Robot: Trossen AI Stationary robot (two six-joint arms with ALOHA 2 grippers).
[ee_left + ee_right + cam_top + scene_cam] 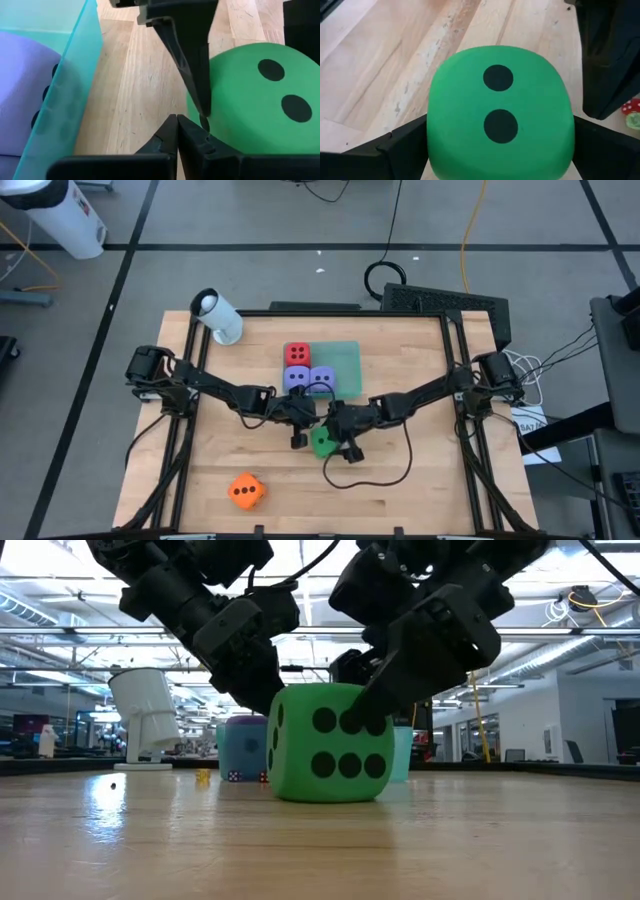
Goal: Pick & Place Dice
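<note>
Purple dice (309, 378) — 2; red (296, 355), orange (246, 491), green (322, 443) — 1 each.

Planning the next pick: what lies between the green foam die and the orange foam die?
Only bare wooden table, seen in the high view, between green die and orange die.

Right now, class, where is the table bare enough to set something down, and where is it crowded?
Bare wood lies right of the orange die along the near edge, and at the right side beyond the teal tray. Crowded: the middle, where the left gripper and right gripper flank the green die.
</note>
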